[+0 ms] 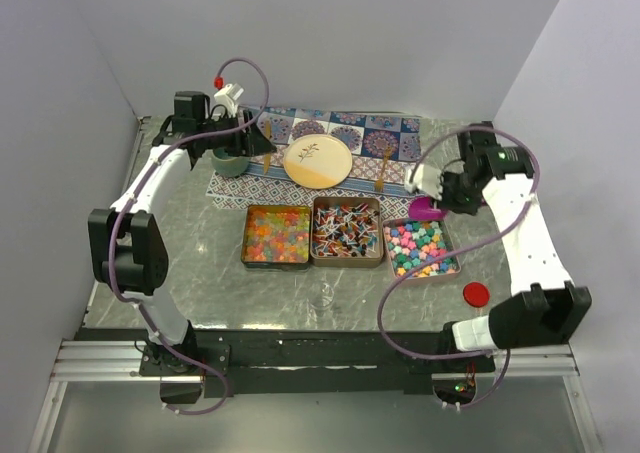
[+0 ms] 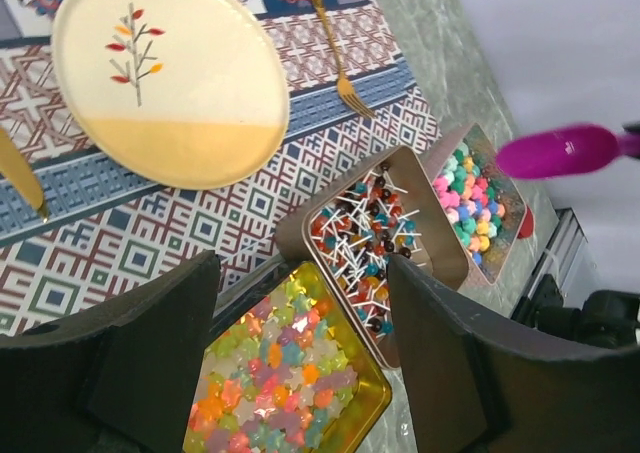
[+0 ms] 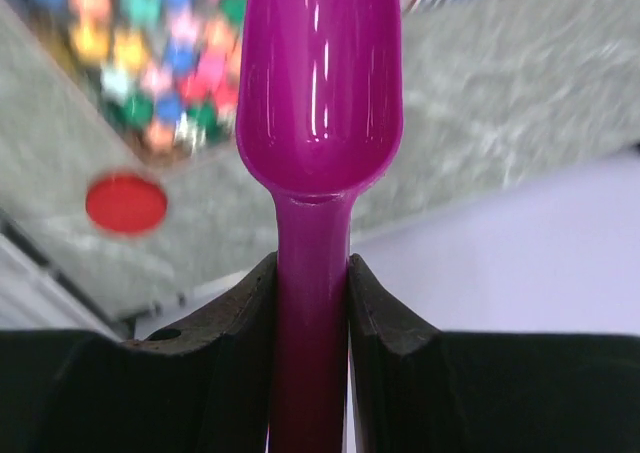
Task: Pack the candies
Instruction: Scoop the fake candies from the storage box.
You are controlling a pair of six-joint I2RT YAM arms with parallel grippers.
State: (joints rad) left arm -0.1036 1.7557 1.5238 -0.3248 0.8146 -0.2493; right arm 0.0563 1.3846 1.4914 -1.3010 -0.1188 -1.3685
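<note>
Looking from the top, the candies sit in three tins mid-desk. The right tool is clamped on the purple scoop handle. Its camera blurs the star candies at 11 o'clock and cuts them off. The left tool gapes wide with nothing in it, and its fingers hide the gummy tin corners.

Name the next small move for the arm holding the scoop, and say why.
Probably lower the scoop into the tin of star candies. The right fingers grip the purple scoop by its handle, it hangs by that tin's far edge, and no candy shows on it.
</note>
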